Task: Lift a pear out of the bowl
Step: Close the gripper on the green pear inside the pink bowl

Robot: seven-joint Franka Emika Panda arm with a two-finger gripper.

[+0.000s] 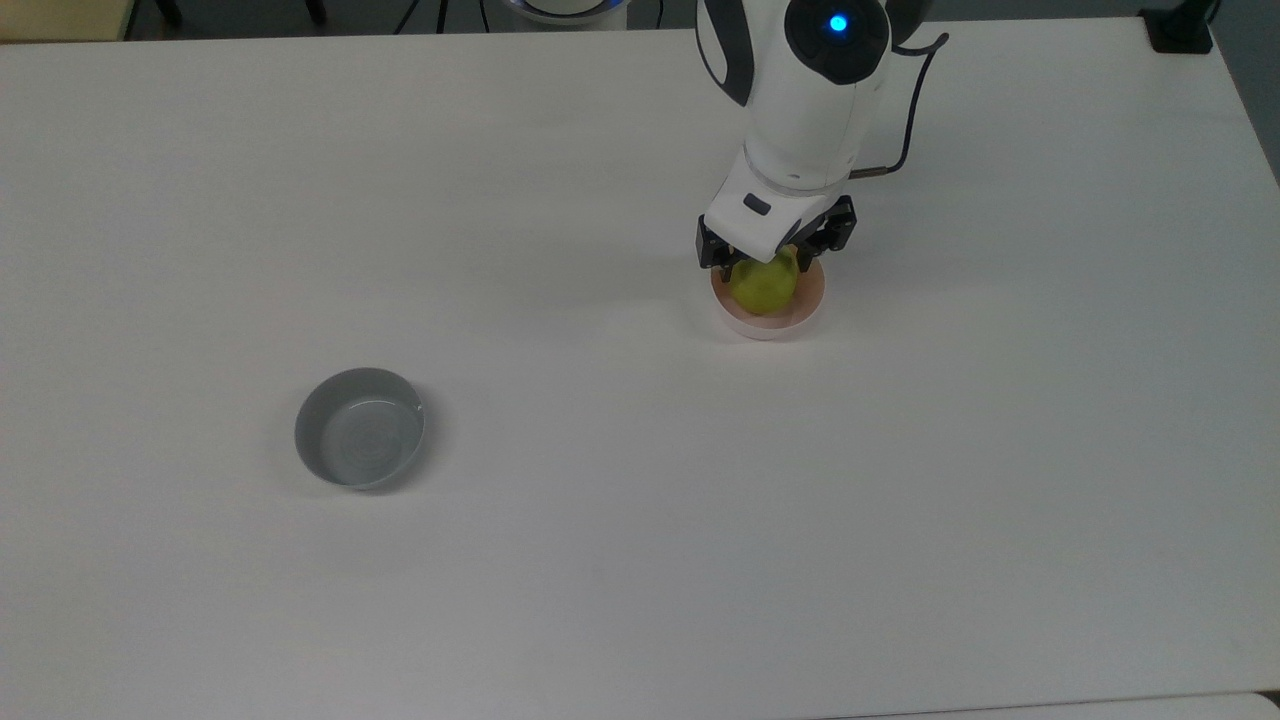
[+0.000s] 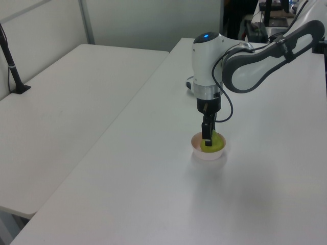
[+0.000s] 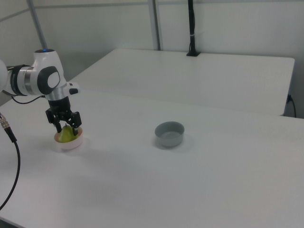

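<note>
Your gripper (image 1: 768, 262) sits open astride the pear (image 1: 764, 286) in the pink bowl (image 1: 770, 320), fingers flanking it, not yet closed.

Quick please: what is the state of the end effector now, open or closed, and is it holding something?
End effector: open, its fingers on either side of the pear in the pink bowl, holding nothing.
</note>
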